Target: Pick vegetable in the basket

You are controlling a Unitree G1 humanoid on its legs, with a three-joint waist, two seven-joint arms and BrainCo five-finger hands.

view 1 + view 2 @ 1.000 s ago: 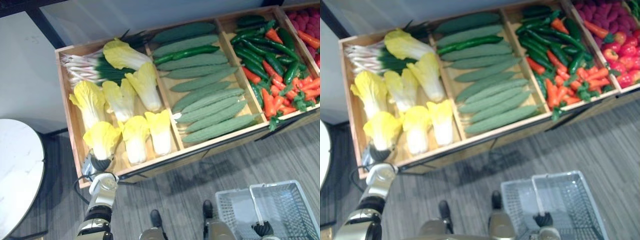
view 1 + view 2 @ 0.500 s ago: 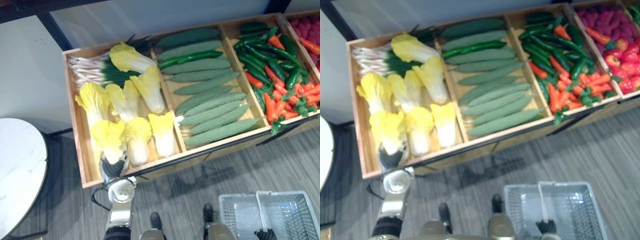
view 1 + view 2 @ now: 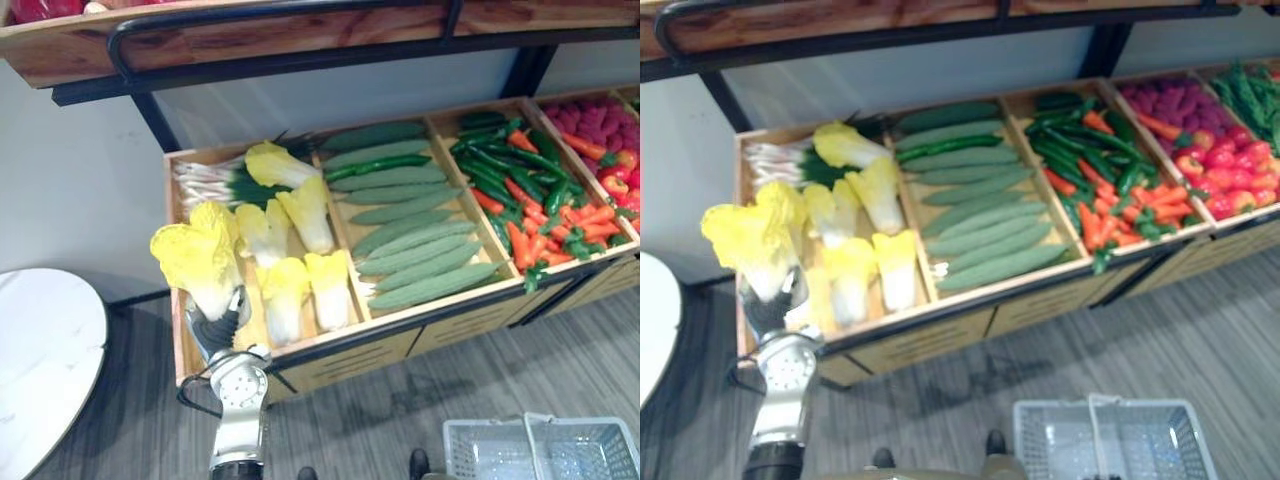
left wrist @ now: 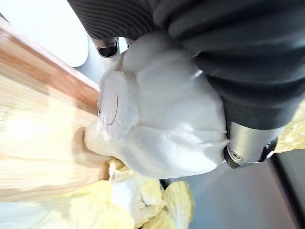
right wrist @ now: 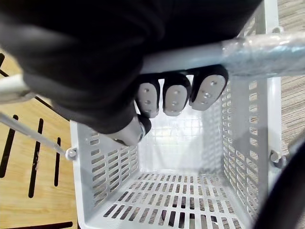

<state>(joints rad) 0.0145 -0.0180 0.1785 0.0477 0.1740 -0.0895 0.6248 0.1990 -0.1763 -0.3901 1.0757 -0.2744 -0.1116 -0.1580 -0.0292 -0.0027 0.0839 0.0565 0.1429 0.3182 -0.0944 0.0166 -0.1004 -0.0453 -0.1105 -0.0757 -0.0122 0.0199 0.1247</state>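
Observation:
My left hand (image 3: 216,327) is shut on a yellow-leaved napa cabbage (image 3: 197,262), gripping its white base and holding it upright over the front left corner of the wooden crate (image 3: 330,336). The left wrist view shows the cabbage's white stem end (image 4: 157,109) pressed against my left hand (image 4: 238,62). Several more cabbages (image 3: 290,290) lie in the crate's left compartment. A grey plastic basket (image 3: 480,455) hangs low at the right, above the floor. In the right wrist view my right hand (image 5: 174,93) is shut on the basket handle (image 5: 248,50), and the basket (image 5: 109,176) holds nothing.
Spring onions (image 3: 210,180) lie behind the cabbages. Cucumbers (image 3: 410,230) fill the middle compartment, and peppers and carrots (image 3: 530,190) the one to its right. An upper shelf (image 3: 300,40) overhangs the crate. A white round table (image 3: 40,370) stands at the left.
The camera has tilted up, bringing the upper shelf into sight. My left hand has lifted the cabbage out of the front left of the crate. The right hand still holds the basket handle.

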